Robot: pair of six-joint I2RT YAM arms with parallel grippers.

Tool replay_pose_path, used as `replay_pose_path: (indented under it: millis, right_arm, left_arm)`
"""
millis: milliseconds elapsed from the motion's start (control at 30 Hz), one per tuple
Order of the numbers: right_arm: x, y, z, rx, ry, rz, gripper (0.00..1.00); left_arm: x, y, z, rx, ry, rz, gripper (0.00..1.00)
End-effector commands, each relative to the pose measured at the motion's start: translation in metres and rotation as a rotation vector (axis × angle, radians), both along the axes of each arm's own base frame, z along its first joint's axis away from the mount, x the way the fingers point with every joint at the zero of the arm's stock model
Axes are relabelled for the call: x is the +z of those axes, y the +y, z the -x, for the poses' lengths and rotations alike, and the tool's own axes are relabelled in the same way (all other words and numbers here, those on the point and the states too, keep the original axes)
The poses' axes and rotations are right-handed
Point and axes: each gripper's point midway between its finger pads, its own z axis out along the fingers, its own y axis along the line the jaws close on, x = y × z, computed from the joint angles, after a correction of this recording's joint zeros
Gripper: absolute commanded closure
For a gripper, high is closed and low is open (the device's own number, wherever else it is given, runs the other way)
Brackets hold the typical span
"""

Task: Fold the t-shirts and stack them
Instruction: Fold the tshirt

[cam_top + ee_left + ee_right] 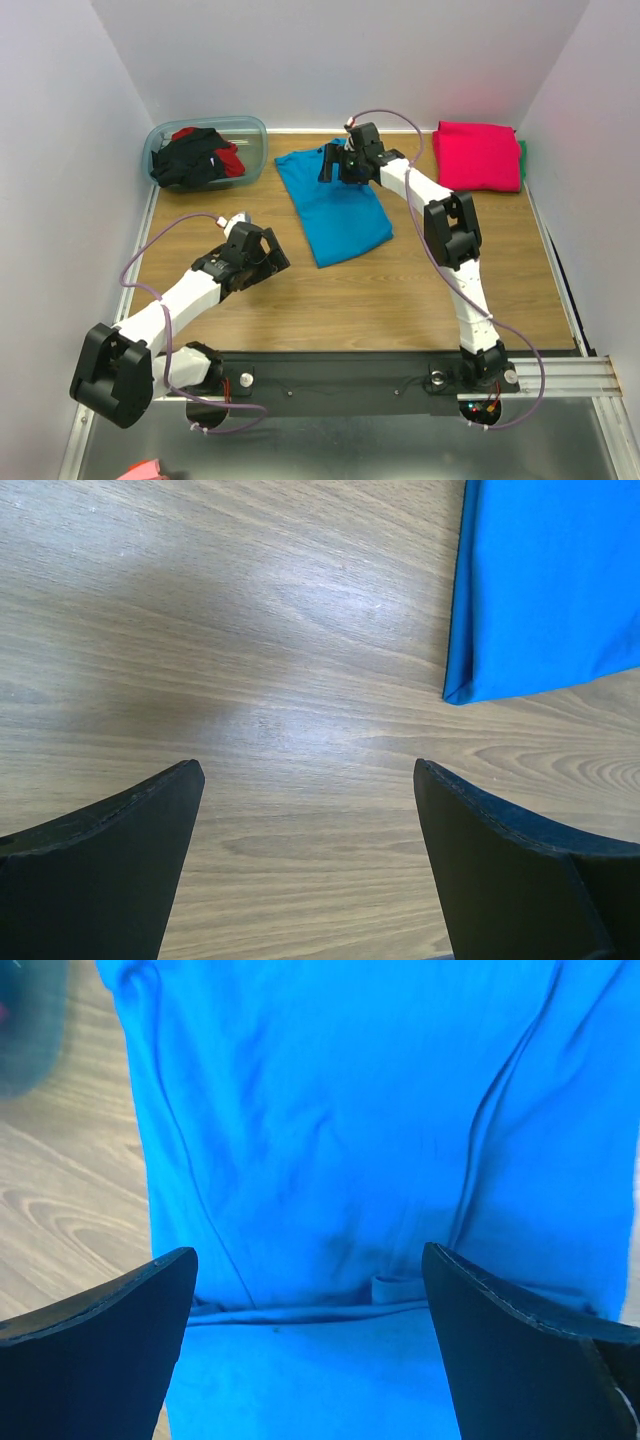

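The blue t-shirt [333, 205] lies flat by the middle of the desk's [400, 290] far edge. The right claw [310, 1260] hangs over it, spread wide. The left claw [310, 780], spread wide too, holds nothing.

A: Where does the top view sit?
B: High, behind the arm bases [480, 365], facing down and forward; it takes in the whole counter [350, 290] from afar.
A: And the wrists?
B: Both close, looking down; the left hand [308, 770] frames bare wood and a corner of the turquoise-blue t-shirt [550, 580]; the right hand [309, 1250] frames that shirt nearly edge to edge; all three views share the shirt.
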Motion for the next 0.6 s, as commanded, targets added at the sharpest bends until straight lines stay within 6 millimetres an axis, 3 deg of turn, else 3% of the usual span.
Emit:
replay_pose_path:
  millis: [0, 33, 67, 100, 133, 167, 200, 233, 267, 300, 333, 367, 400, 467, 500, 567]
  right_arm:
    - [0.073, -0.003, -0.025, -0.02, -0.196, -0.009, 0.0]
    - [0.087, -0.013, -0.02, -0.039, -0.22, 0.014, 0.0]
    - [0.072, -0.019, -0.018, -0.051, -0.198, 0.042, 0.0]
    - [0.096, -0.026, -0.01, -0.068, -0.228, 0.043, 0.0]
    - [0.075, -0.041, 0.001, -0.115, -0.184, 0.095, 0.0]
    - [0.074, -0.052, 0.011, -0.143, -0.167, 0.11, 0.0]
    - [0.092, -0.059, 0.024, -0.153, -0.179, 0.096, 0.0]
    - [0.091, -0.076, 0.031, -0.214, -0.157, 0.101, 0.0]
    - [0.055, -0.093, 0.055, -0.239, -0.068, 0.138, 0.0]
    - [0.047, -0.105, 0.067, -0.268, -0.037, 0.145, 0.0]
    - [0.057, -0.121, 0.079, -0.319, -0.038, 0.136, 0.0]
    - [0.049, -0.132, 0.089, -0.343, -0.018, 0.151, 0.0]
    - [0.033, -0.147, 0.111, -0.368, 0.024, 0.179, 0.0]
    - [0.021, -0.157, 0.128, -0.388, 0.057, 0.192, 0.0]
    - [0.005, -0.162, 0.143, -0.378, 0.1, 0.208, 0.01]
    - [-0.004, -0.164, 0.153, -0.375, 0.134, 0.194, 0.03]
  left_arm:
    - [0.007, -0.005, -0.003, -0.009, -0.024, 0.028, 0.02]
    - [0.01, -0.01, -0.005, -0.027, -0.035, 0.053, 0.02]
    - [0.009, -0.011, -0.007, -0.026, -0.04, 0.056, 0.02]
    - [0.011, -0.016, -0.007, -0.042, -0.045, 0.074, 0.02]
    - [0.013, -0.024, -0.009, -0.066, -0.056, 0.108, 0.02]
    - [0.015, -0.029, -0.01, -0.081, -0.065, 0.128, 0.02]
    - [0.018, -0.037, -0.009, -0.109, -0.068, 0.158, 0.02]
    - [0.021, -0.043, -0.013, -0.124, -0.087, 0.18, 0.02]
    - [0.022, -0.048, -0.014, -0.138, -0.092, 0.193, 0.02]
    - [0.022, -0.056, -0.013, -0.158, -0.089, 0.202, 0.01]
    - [0.016, -0.059, -0.013, -0.165, -0.073, 0.195, 0.02]
    - [0.017, -0.063, -0.016, -0.171, -0.071, 0.192, 0.01]
    - [0.005, -0.065, -0.017, -0.168, -0.042, 0.167, 0.02]
    - [0.005, -0.073, -0.025, -0.179, -0.044, 0.169, 0.02]
    - [-0.004, -0.078, -0.025, -0.191, -0.015, 0.167, 0.02]
    - [-0.002, -0.088, -0.031, -0.207, -0.023, 0.185, 0.02]
